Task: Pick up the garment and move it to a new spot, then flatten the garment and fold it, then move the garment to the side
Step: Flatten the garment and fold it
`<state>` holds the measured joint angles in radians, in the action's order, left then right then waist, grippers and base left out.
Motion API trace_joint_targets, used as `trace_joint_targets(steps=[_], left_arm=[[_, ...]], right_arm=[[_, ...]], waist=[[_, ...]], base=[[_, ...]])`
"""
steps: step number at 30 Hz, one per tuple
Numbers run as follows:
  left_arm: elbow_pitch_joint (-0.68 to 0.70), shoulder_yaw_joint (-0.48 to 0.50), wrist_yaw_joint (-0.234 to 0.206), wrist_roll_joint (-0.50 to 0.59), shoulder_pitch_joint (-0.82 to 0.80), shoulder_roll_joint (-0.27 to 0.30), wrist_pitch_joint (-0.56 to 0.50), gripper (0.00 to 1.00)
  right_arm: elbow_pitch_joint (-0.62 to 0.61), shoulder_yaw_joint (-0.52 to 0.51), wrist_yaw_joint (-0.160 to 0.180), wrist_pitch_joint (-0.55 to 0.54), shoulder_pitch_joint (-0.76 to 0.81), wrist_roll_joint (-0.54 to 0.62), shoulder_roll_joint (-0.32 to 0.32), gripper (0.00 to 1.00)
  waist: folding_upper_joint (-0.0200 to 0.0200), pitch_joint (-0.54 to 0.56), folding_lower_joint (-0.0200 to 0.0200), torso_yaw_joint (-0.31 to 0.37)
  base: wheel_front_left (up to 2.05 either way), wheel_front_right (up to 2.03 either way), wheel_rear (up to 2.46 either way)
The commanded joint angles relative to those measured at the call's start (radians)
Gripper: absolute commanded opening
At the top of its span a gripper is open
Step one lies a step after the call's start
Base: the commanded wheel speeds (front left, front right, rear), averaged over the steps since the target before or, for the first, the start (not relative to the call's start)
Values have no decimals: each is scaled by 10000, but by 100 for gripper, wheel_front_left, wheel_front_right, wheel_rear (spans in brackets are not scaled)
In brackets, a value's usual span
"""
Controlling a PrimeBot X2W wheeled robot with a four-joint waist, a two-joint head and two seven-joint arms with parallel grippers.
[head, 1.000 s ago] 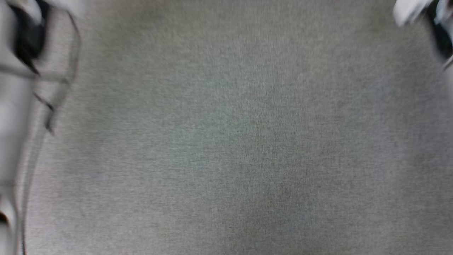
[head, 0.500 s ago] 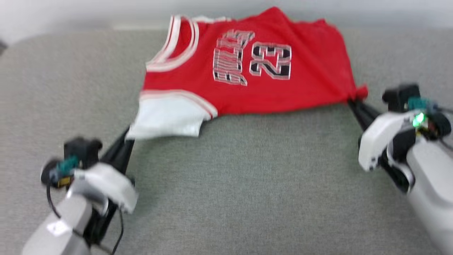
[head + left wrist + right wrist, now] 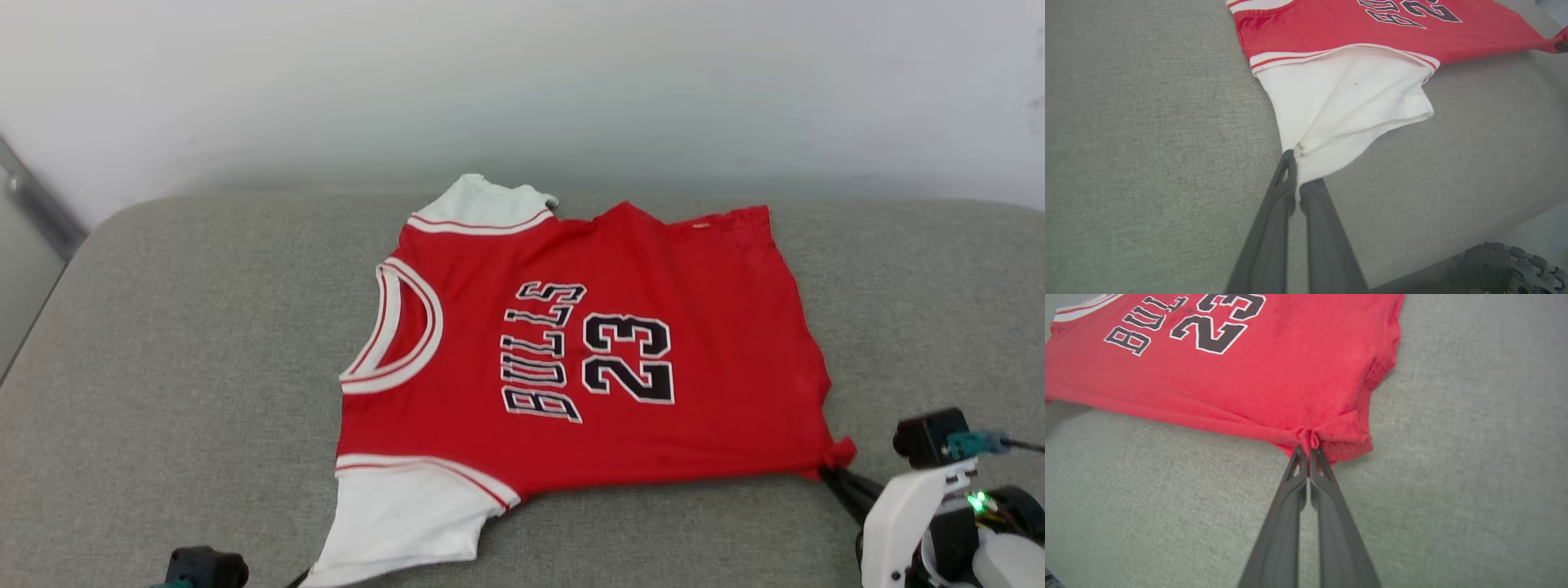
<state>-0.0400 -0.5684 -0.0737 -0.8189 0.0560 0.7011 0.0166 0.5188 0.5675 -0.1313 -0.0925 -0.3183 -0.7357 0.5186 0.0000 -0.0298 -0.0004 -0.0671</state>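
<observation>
garment (image 3: 702, 327) soft matt red cloth, sleeve (image 3: 408, 514) white cloth, worktop (image 3: 204, 327) coarse grey woven fabric, right end effector (image 3: 1308, 451) smooth dark matt plastic

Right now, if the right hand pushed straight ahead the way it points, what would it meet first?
The garment: the right hand is pinching its red hem corner, with more shirt lying just beyond.

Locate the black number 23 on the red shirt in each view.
Head view: number 23 mid-picture, on the garment.
Left wrist view: number 23 at the top edge, right of centre, cropped.
Right wrist view: number 23 upper left.
Shared landmark: BULLS lettering beside it.
</observation>
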Motion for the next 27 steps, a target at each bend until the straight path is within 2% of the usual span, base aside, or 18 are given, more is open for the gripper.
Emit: trace_joint_targets(steps=[1, 9, 15, 21, 27], left_arm=[[342, 16, -152, -171, 433, 174, -142, 0], [1996, 53, -632, -963, 2258, 953, -703, 0], [2796, 118, -872, -1276, 3044, 1425, -884, 0], [3193, 543, -915, -1194, 2613, 1462, -474, 0], [3545, 940, -701, -947, 1469, 1294, -171, 0]], right_arm=[[-206, -43, 10, -202, 548, -125, 195, 0], [-1952, -1205, 10, -1594, 2926, -739, 706, 0], [-3669, -2438, 9, -2780, 4527, -544, 547, 0], [-5111, -3548, 9, -3652, 5018, 198, 26, 0], [-6077, -4313, 9, -4541, 4473, 858, -411, 0]], waist=[[0, 359, 4, 110], [0, 585, 4, 287], [0, 551, 4, 407], [0, 441, 4, 475], [0, -59, 4, 419]], base=[[0, 0, 0], [0, 0, 0], [0, 0, 0], [0, 0, 0], [0, 0, 0]])
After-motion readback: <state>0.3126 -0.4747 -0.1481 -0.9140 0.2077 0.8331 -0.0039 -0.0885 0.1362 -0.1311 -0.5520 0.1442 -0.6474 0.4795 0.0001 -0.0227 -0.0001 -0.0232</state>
